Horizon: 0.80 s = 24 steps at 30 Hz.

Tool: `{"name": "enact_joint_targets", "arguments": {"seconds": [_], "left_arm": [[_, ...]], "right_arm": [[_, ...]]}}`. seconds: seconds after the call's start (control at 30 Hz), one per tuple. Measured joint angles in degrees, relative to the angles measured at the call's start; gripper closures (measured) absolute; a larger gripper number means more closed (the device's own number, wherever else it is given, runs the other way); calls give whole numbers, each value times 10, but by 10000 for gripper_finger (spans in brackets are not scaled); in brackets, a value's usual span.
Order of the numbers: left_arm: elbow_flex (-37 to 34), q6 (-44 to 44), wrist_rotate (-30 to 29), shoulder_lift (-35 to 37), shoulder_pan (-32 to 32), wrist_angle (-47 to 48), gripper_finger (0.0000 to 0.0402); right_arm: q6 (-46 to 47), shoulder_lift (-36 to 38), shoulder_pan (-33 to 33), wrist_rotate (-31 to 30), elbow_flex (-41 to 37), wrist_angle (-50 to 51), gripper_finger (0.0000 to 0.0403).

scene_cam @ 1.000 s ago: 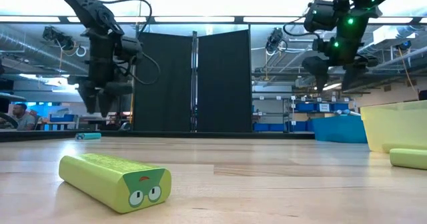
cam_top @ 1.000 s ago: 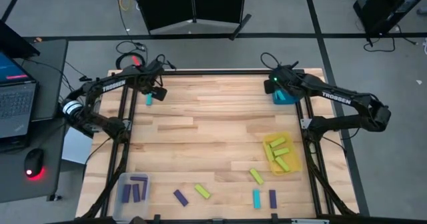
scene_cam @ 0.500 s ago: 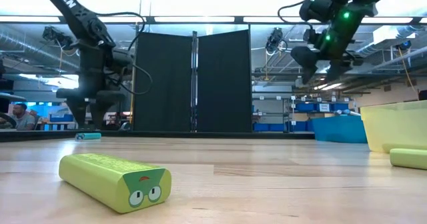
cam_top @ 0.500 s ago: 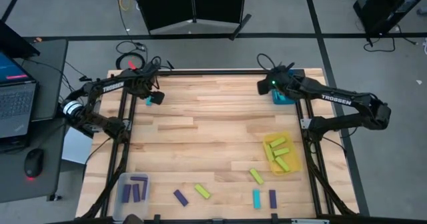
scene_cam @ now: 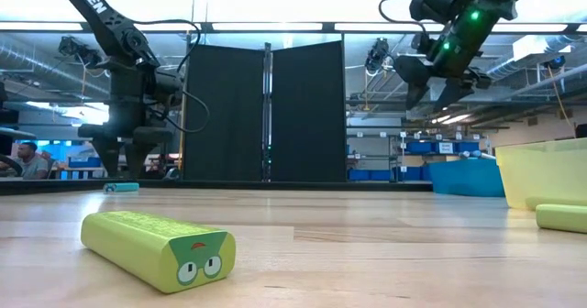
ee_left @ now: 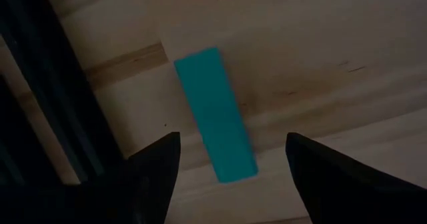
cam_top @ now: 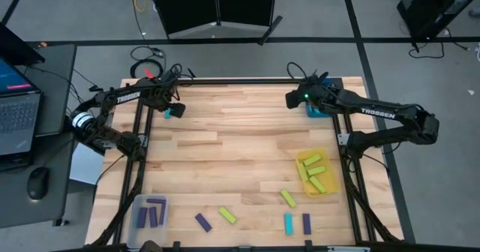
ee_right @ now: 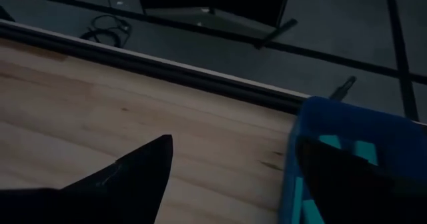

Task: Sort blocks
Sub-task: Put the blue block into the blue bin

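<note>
Left pincer (ee_left: 227,157) open over one cyan bar; right pincer (ee_right: 230,164) open by the blue tray.
Pale wooden plank surface (cam_top: 240,147). One smooth cyan rectangular bar (ee_left: 215,114) lies flat at the far left corner, between the spread left fingers, untouched. Right pincer hangs spread and empty above the far right corner, beside the blue plastic rectangular tray (ee_right: 347,151), which holds cyan bars, count unclear. Yellow translucent tray (cam_top: 317,172) on the right edge: about four yellow-green bars. Clear tray (cam_top: 149,211) at the near left corner: about three purple bars. Loose along the near edge: two yellow-green blocks (cam_top: 288,198), two purple blocks (cam_top: 202,222), one cyan block (cam_top: 288,223).
</note>
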<state>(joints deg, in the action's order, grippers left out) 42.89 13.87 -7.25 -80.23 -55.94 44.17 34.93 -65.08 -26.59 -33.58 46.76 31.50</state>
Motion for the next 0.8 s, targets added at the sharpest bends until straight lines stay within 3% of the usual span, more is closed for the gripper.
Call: {"name": "enact_joint_targets", "arguments": {"seconds": [0.33,0.6,0.8], "left_arm": [[1,17,24,-4,0,-1,122],[49,56,11,-67,2,47,122],[57,74,10,-74,2,49,122]], "right_arm": [[-3,0,16,0,0,-18,80],[-22,0,31,0,0,-42,83],[-48,0,42,0,0,-55,84]]}}
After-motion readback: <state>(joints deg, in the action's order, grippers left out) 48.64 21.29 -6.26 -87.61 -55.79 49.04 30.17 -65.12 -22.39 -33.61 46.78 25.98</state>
